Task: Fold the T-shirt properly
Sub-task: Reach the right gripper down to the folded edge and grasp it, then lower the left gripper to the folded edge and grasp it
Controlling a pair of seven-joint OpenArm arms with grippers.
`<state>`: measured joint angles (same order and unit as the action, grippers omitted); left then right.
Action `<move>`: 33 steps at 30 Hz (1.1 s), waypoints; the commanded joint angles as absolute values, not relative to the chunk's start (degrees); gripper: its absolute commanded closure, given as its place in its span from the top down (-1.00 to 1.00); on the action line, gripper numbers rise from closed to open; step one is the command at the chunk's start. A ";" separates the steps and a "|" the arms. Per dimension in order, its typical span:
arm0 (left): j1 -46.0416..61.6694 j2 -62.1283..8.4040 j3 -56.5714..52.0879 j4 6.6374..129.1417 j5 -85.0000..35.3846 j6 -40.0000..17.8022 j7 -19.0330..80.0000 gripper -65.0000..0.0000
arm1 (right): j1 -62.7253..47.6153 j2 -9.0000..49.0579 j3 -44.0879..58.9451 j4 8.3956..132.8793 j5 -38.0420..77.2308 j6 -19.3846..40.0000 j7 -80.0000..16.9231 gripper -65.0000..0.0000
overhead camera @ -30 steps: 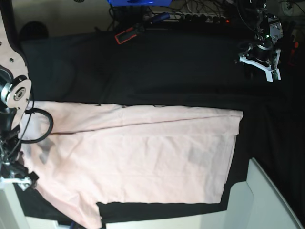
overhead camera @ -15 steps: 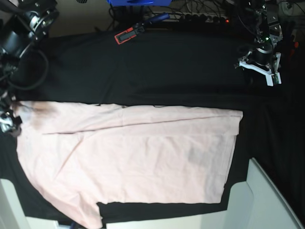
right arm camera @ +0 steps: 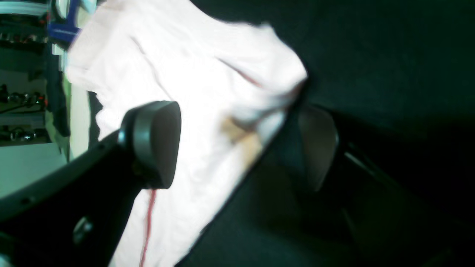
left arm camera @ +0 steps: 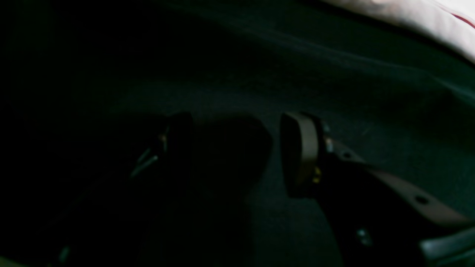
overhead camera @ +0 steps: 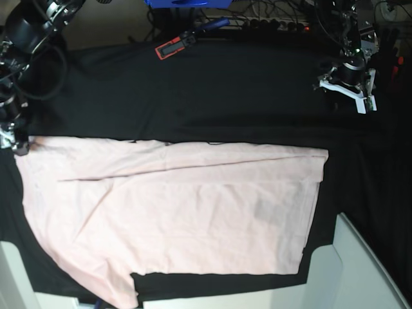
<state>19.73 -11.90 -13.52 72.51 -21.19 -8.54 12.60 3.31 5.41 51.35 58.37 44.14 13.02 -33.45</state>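
The pale pink T-shirt (overhead camera: 193,206) lies spread flat on the black table cover (overhead camera: 244,90), plain side up, reaching from the left edge to right of centre. My right gripper (overhead camera: 11,138) hovers at the shirt's far left corner. In the right wrist view this gripper (right arm camera: 237,144) is open, its fingers (right arm camera: 156,144) straddling the T-shirt's corner (right arm camera: 193,74) without pinching it. My left gripper (overhead camera: 351,90) is at the back right, away from the shirt. The left wrist view shows it (left arm camera: 237,148) open over bare black cloth, with the T-shirt's edge (left arm camera: 426,15) at the top right.
A red and black hand tool (overhead camera: 175,45) lies at the back of the table, near a blue object (overhead camera: 187,3) and cables. A white block (overhead camera: 360,270) stands at the front right, and another white surface (overhead camera: 13,277) at the front left.
My right arm has drawn back from over the shirt's left part to its far left corner and opened a little wider. The left end of the shirt now lies flat and uncovered. The left gripper barely moved.
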 commanded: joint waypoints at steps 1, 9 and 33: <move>19.82 -12.70 -13.85 73.27 -21.32 -8.48 11.38 0.12 | 4.00 6.11 51.12 57.80 44.79 14.20 -31.96 0.46; 20.62 -13.23 -13.85 73.45 -21.32 -8.48 11.38 0.12 | 7.34 8.13 51.12 48.48 44.53 15.96 -30.73 0.44; 12.09 -12.26 -13.93 74.24 -38.90 -8.57 19.30 0.15 | 9.27 7.87 45.49 47.96 44.62 15.87 -30.73 -1.00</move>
<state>12.40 -11.57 -13.74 73.41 -38.26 -7.94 20.32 8.38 6.92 45.50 47.29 43.75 15.31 -31.35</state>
